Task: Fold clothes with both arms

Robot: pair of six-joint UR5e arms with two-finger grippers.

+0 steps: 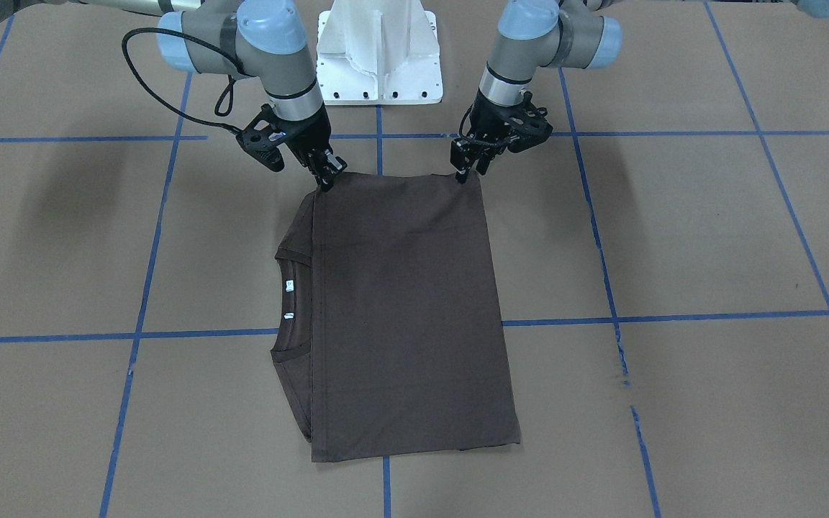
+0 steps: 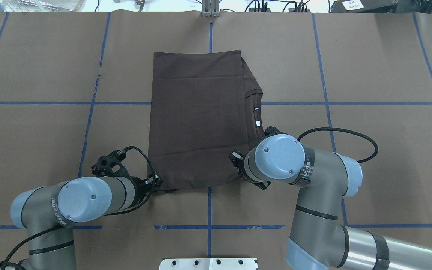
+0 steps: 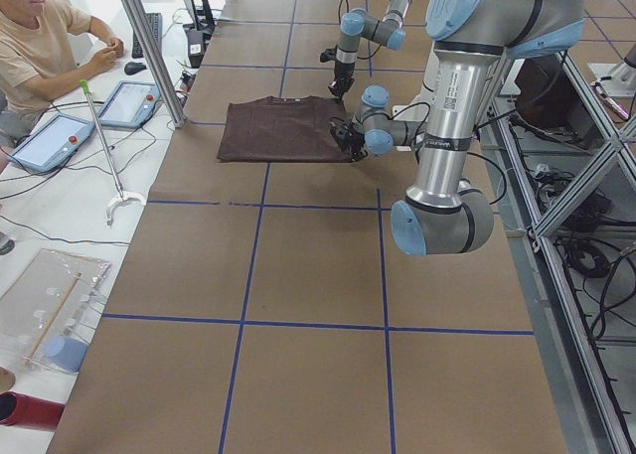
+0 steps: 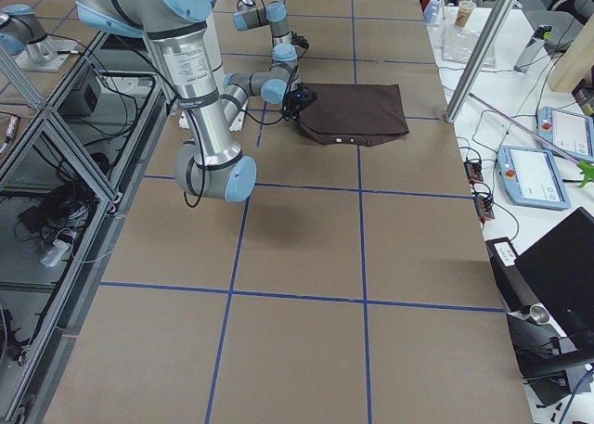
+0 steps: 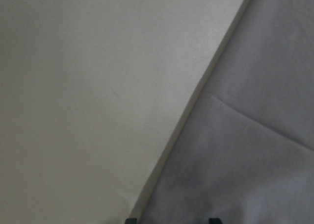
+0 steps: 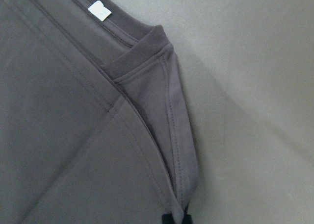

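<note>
The right fingers (image 1: 325, 173) are clamped on the T-shirt (image 1: 404, 309) at one robot-side corner. The left fingers (image 1: 463, 171) sit spread apart at the other, cloth lying between them. You have the T-shirt folded into a flat rectangle mid-bench (image 1: 673, 237), nearer the far edge, its collar (image 6: 142, 51) toward the robot's right end.

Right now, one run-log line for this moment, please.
stage: T-shirt folded, flat | left end effector: open at robot-side corner | right end effector: shut on collar-side corner
</note>
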